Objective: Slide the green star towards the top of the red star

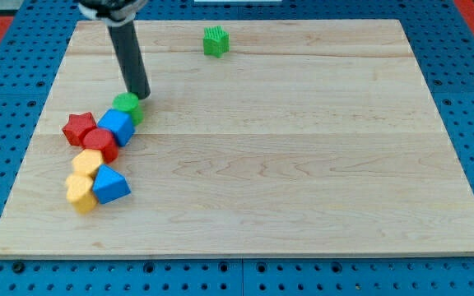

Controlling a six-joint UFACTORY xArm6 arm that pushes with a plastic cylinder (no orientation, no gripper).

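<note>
The green star (216, 41) sits near the top edge of the wooden board (303, 164), right of the middle-left, alone. The red star (78, 128) lies at the left side, at the upper left end of a cluster of blocks. My tip (141, 96) is down on the board at the upper right of that cluster, touching or almost touching a round green block (127, 105). The tip is far left of and below the green star, and up and to the right of the red star.
The cluster runs down from the round green block: a blue block (116, 127), a round red block (101, 144), two yellow blocks (89, 162) (80, 190) and a blue triangular block (111, 185). Blue pegboard surrounds the board.
</note>
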